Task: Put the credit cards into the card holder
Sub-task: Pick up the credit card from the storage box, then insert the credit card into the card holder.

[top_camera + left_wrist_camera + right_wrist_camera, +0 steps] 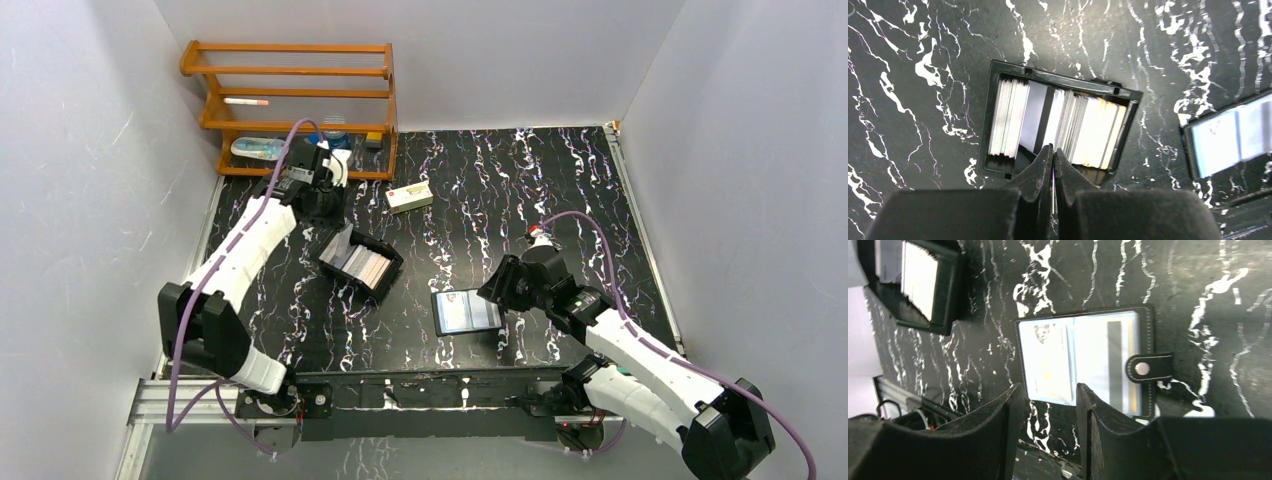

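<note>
The credit cards (1088,130) stand on edge in an open black hinged box (1063,80), seen from above as the box (360,262) left of centre. My left gripper (1053,148) is shut above the box's back edge. A thin pale sliver, a credit card seen edge-on, shows between its fingers. The card holder (467,311) lies open and flat, its glossy sleeves up and its snap tab (1148,368) off to one side. My right gripper (1049,387) hovers open over the card holder (1083,360), at its back right corner, with nothing between the fingers.
A wooden rack (290,100) with small items stands at the back left. A cream carton (410,197) lies behind the box. White walls close in the marbled black table on three sides. A metal rail (420,390) runs along the near edge.
</note>
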